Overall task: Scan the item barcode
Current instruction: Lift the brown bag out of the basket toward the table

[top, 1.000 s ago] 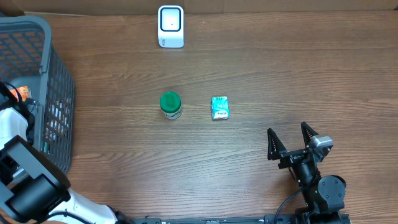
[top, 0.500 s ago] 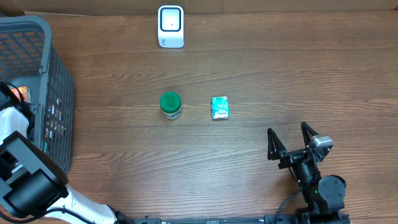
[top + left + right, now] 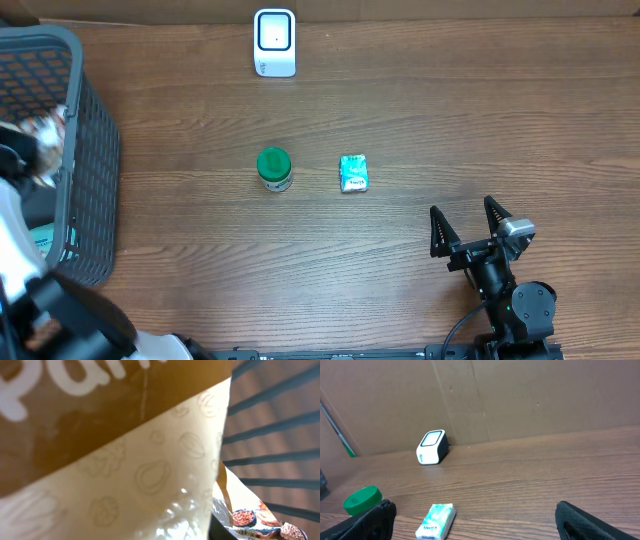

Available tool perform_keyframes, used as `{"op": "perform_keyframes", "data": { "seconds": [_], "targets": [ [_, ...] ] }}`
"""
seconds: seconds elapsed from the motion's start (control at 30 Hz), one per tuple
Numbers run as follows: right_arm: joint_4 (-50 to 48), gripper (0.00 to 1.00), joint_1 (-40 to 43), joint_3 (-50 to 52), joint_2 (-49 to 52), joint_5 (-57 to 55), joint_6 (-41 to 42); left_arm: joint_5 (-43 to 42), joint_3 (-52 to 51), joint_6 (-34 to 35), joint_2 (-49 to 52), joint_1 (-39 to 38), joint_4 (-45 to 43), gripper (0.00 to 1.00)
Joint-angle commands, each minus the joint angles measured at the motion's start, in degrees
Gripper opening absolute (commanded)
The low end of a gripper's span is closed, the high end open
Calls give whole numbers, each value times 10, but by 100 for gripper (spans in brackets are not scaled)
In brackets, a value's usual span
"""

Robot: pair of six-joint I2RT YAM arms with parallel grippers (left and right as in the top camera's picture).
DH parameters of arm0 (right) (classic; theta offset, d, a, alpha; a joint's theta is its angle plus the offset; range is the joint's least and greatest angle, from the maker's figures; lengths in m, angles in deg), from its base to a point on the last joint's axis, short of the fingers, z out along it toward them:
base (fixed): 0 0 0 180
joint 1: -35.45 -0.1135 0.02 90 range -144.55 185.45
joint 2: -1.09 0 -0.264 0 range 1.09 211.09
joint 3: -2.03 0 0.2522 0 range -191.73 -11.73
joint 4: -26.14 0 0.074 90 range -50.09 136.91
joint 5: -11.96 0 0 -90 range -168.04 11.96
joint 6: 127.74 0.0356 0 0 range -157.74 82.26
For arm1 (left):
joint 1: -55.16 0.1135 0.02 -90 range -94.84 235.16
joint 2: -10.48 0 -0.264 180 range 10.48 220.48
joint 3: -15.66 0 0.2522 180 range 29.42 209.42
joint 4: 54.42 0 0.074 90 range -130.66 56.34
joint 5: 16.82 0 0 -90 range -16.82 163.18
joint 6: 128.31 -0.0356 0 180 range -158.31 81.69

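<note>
Brown-and-cream nut-patterned pouch [image 3: 150, 475]; dark grey mesh basket [image 3: 95, 170].

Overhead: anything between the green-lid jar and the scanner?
No. Overhead shows bare table between green-lid jar and scanner; the teal packet sits beside the jar, apart.

Soft, even overhead light; the left wrist view is blurred close-up, with glare on the pouch [image 3: 125, 460].

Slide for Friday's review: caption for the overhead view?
Left jaws hold a snack pouch at the basket; green-lidded jar, teal packet and scanner on the table; right jaws open.
</note>
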Motion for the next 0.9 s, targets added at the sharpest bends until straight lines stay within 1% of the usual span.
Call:
{"op": "perform_keyframes", "data": {
  "seconds": [0.0, 0.1, 0.23, 0.3, 0.4, 0.53, 0.67, 0.73, 0.87],
  "targets": [
    [-2, 100, 4, 6, -7, -1, 0, -47, 46, -16, -83, 2, 17, 4],
    [-3, 100, 4, 6, -7, -1, 0, -92, 61, -17, -142, 1, 31, 4],
    [-3, 100, 4, 6, -7, -1, 0, -161, 62, -48, -212, -21, 37, 4],
    [-3, 100, 4, 6, -7, -1, 0, -188, 62, -68, -239, -47, 49, 4],
    [-3, 100, 4, 6, -7, -1, 0, -209, 62, -131, -261, -112, 77, 4],
    [-3, 100, 4, 6, -7, -1, 0, -208, 61, -237, -255, -211, 126, 4],
    [-3, 100, 4, 6, -7, -1, 0, -206, 61, -342, -221, -295, 191, 4],
    [-3, 100, 4, 6, -7, -1, 0, -189, 61, -367, -200, -319, 221, 4],
    [-3, 100, 4, 6, -7, -1, 0, -151, 61, -385, -144, -344, 281, 4]
  ]
}}
